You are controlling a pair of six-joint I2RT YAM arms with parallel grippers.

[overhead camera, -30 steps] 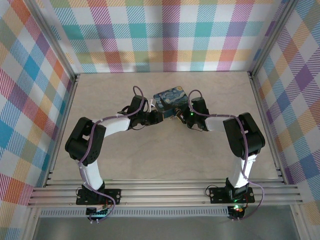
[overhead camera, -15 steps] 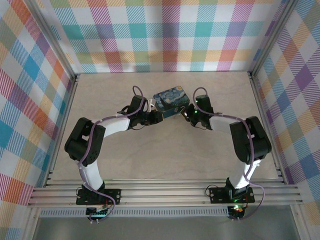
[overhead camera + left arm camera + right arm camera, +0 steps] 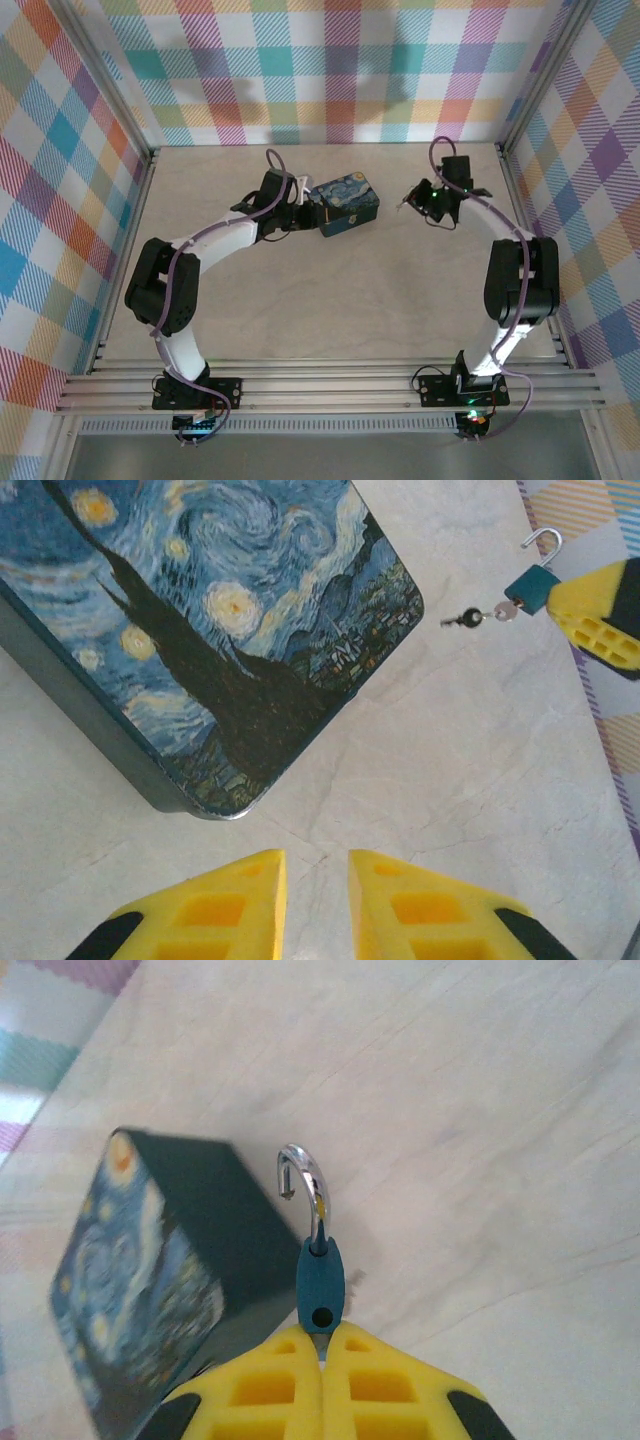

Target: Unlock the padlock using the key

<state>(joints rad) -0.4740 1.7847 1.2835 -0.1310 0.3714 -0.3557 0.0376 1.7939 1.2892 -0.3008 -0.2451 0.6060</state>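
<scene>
- Right wrist view: the teal padlock (image 3: 320,1285) is pinched by its lower end in the right pincer (image 3: 322,1345), which is pressed together on it; it is held up off the table (image 3: 480,1140).
- The shackle (image 3: 300,1182) stands as an open hook with one end free of the body, so I judge the lock already undone.
- In the left wrist view the key (image 3: 468,618) sticks out sideways from the padlock body, touching nothing else; whether it is fully seated is too small to tell.
- What has changed: a second ago both pincers sat close together at the near edge of the painted tin (image 3: 343,205); now the right one has swung out toward the far right of the table and carried the padlock well clear of the tin.
- That suggests the turning is over and the task is at or near its end; what may remain is setting the lock down.
- The right arm (image 3: 520,280) is stretched far forward, its wrist turned in toward the middle.
- The left arm (image 3: 215,240) is bent at the elbow and reaches to the tin's left side; the left pincer (image 3: 317,900) is spread by a narrow gap, grips nothing, and hangs just short of the tin's corner.
</scene>
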